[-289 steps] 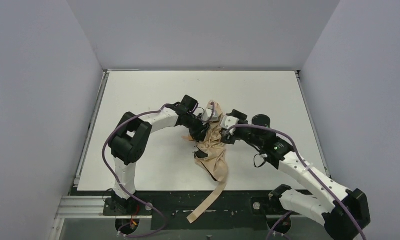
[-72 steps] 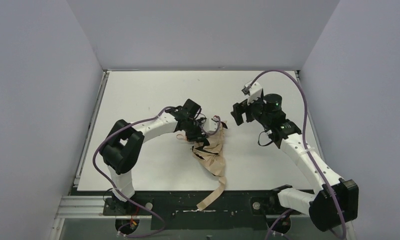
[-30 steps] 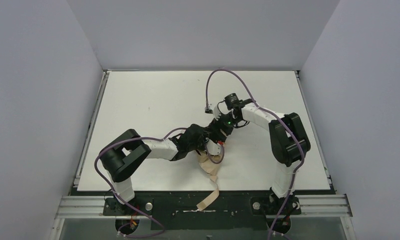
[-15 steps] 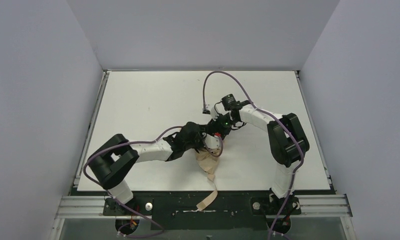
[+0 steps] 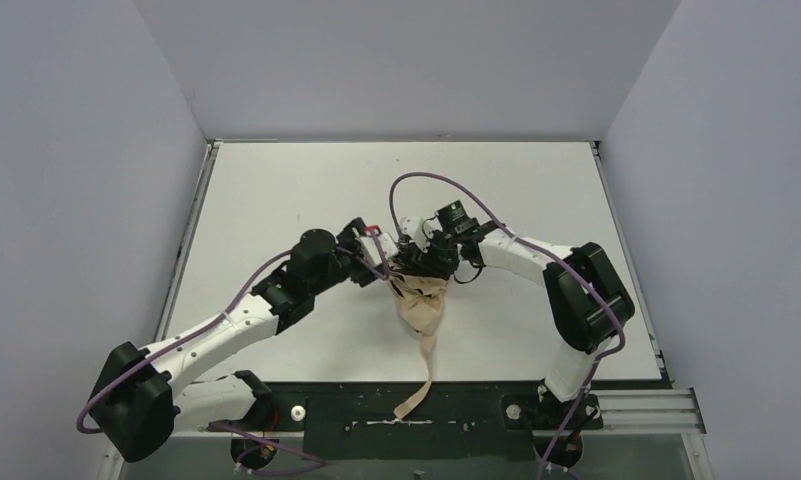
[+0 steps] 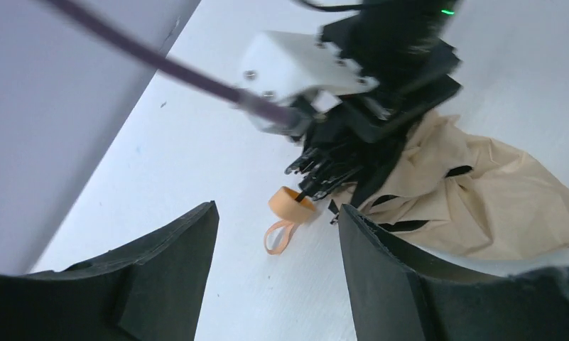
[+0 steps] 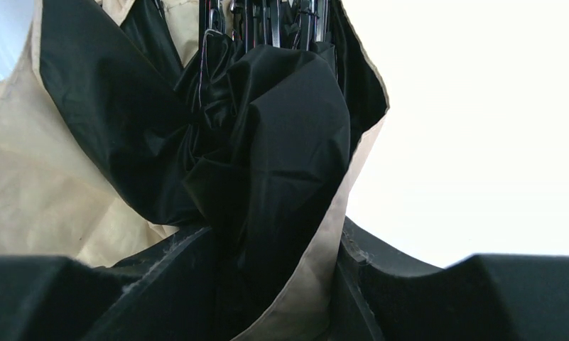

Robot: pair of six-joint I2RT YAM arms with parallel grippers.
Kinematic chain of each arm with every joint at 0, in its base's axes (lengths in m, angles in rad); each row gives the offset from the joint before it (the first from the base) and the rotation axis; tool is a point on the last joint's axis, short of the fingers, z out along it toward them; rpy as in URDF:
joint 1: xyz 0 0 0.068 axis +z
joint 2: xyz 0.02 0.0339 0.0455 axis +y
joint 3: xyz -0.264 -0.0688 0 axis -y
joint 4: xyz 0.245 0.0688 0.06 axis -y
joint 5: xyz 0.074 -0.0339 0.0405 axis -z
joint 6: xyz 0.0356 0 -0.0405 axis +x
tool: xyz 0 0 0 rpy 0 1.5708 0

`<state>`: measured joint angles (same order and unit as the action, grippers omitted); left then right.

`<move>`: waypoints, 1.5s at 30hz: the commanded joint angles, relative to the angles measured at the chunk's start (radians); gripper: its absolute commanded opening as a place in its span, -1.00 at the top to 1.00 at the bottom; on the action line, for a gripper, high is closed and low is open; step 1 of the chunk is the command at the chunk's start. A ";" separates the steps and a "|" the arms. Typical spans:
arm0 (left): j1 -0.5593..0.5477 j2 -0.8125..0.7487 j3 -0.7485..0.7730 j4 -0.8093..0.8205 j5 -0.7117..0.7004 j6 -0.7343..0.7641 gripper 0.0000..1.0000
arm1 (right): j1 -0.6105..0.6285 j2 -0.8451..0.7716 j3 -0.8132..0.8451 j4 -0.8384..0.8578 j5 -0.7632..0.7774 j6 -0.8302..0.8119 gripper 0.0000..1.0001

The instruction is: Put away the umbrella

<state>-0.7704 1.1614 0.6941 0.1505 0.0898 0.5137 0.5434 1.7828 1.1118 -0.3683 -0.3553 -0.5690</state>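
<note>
The umbrella [image 5: 421,303] lies folded and crumpled at the table's middle, beige fabric with a black lining. Its tan strap [image 5: 416,392] trails over the near edge. In the right wrist view my right gripper [image 7: 278,284] is shut on the bunched fabric [image 7: 281,142] by the black ribs. My left gripper [image 6: 276,213] stands open just left of the bundle and holds nothing. The small tan handle [image 6: 292,202] with its loop [image 6: 278,238] lies on the table ahead of the left fingertips. From above, the left gripper [image 5: 373,245] and the right gripper [image 5: 416,262] sit close together at the umbrella's far end.
The white table [image 5: 276,190] is walled on three sides. A purple cable [image 5: 426,185] arcs above the right wrist. The black base rail [image 5: 356,415] runs along the near edge, and the strap's end rests on it.
The left gripper has opened, let go of the umbrella and drawn back up and to the left. The right gripper has closed on the bunched fabric and shifted slightly left.
</note>
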 commanded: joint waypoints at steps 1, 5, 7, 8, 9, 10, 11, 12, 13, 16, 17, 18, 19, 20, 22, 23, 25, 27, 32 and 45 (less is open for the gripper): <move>0.167 -0.040 0.018 0.031 0.078 -0.303 -0.25 | 0.051 -0.031 -0.126 0.169 0.236 -0.171 0.79; 0.246 0.029 0.126 -0.066 0.015 -0.425 -0.57 | 0.101 -0.083 -0.246 0.282 0.289 -0.270 0.82; 0.281 0.080 0.196 -0.127 0.023 -0.462 -0.67 | 0.141 -0.100 -0.305 0.342 0.332 -0.314 0.83; 0.300 0.104 0.223 -0.145 0.043 -0.466 -0.72 | 0.159 -0.105 -0.341 0.374 0.349 -0.325 0.83; 0.307 0.129 0.251 -0.148 0.064 -0.461 -0.73 | 0.176 -0.111 -0.367 0.416 0.386 -0.333 0.83; 0.311 0.157 0.269 -0.175 0.080 -0.450 -0.74 | 0.193 -0.115 -0.397 0.456 0.416 -0.345 0.83; 0.312 0.175 0.284 -0.189 0.102 -0.439 -0.74 | 0.213 -0.119 -0.426 0.504 0.446 -0.359 0.83; 0.313 0.194 0.298 -0.198 0.130 -0.424 -0.74 | 0.228 -0.123 -0.456 0.546 0.474 -0.373 0.83; 0.315 0.213 0.310 -0.205 0.161 -0.403 -0.74 | 0.245 -0.124 -0.481 0.586 0.496 -0.388 0.84; 0.315 0.280 0.355 -0.258 0.267 -0.344 -0.74 | 0.292 -0.123 -0.540 0.685 0.562 -0.423 0.84; 0.315 0.309 0.375 -0.283 0.287 -0.329 -0.74 | 0.306 -0.119 -0.556 0.716 0.583 -0.433 0.84; 0.315 0.336 0.396 -0.311 0.326 -0.303 -0.74 | 0.318 -0.113 -0.569 0.752 0.603 -0.442 0.84; 0.314 0.364 0.417 -0.336 0.361 -0.287 -0.74 | 0.327 -0.110 -0.579 0.765 0.615 -0.453 0.84; 0.314 0.394 0.440 -0.364 0.393 -0.271 -0.74 | 0.336 -0.107 -0.589 0.789 0.627 -0.463 0.84; 0.307 0.453 0.489 -0.428 0.434 -0.243 -0.75 | 0.353 -0.101 -0.605 0.825 0.648 -0.483 0.85; 0.304 0.482 0.512 -0.453 0.448 -0.228 -0.76 | 0.362 -0.100 -0.613 0.842 0.653 -0.494 0.85; 0.295 0.534 0.549 -0.489 0.471 -0.193 -0.78 | 0.372 -0.100 -0.628 0.861 0.657 -0.507 0.85; 0.283 0.587 0.592 -0.542 0.490 -0.150 -0.78 | 0.379 -0.104 -0.636 0.869 0.655 -0.508 0.86; 0.251 0.681 0.659 -0.630 0.545 -0.046 -0.79 | 0.385 -0.115 -0.643 0.863 0.649 -0.505 0.87; 0.170 0.840 0.717 -0.711 0.668 0.017 -0.80 | 0.389 -0.114 -0.640 0.858 0.654 -0.505 0.91</move>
<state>-0.5690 1.9766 1.3800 -0.5198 0.6727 0.4843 0.9245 1.6493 0.4988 0.5728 0.2890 -1.0660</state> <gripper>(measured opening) 0.899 0.373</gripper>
